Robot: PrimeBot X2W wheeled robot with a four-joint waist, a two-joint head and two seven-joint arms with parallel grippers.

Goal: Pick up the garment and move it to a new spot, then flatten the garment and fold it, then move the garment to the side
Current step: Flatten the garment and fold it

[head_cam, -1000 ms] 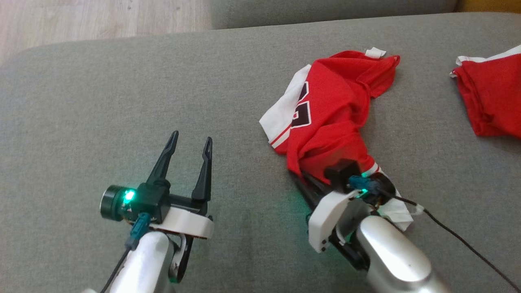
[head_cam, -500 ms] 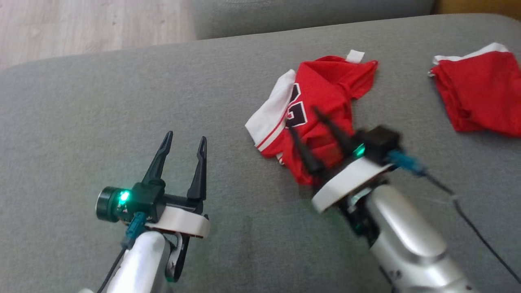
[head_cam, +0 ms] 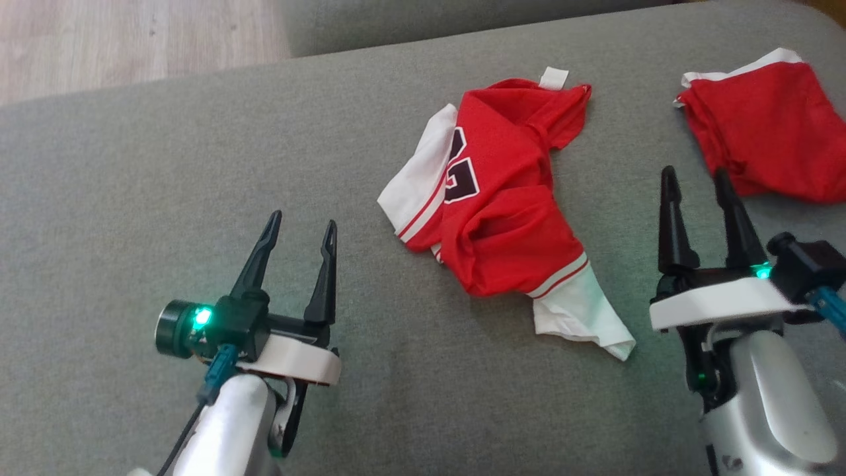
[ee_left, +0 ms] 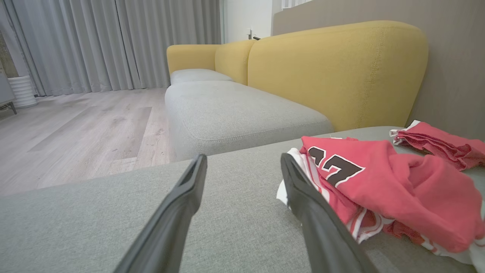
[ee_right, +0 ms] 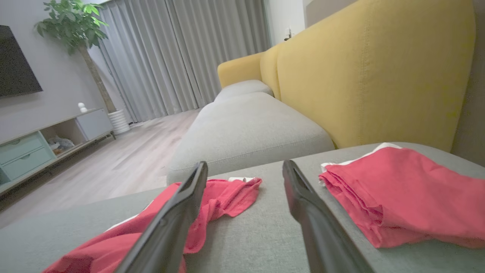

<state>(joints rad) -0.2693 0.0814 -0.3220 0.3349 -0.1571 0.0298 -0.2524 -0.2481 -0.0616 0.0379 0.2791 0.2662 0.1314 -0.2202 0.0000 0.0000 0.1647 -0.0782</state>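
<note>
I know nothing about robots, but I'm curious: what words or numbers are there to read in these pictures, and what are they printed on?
"27": a dark number edged in white, on the crumpled red and white jersey, as it reads in the left wrist view. Folds may hide more.
The same print in the head view: creased, not readable whole.
White tag at the jersey's edge: too small to read.
Second red garment: no text visible.

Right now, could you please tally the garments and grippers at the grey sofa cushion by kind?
Numbered jerseys: 1, the crumpled red-and-white jersey
Other garments: 1, the folded red garment
Grippers: 2, the left gripper and the right gripper, both open and empty
Total: 4
</note>
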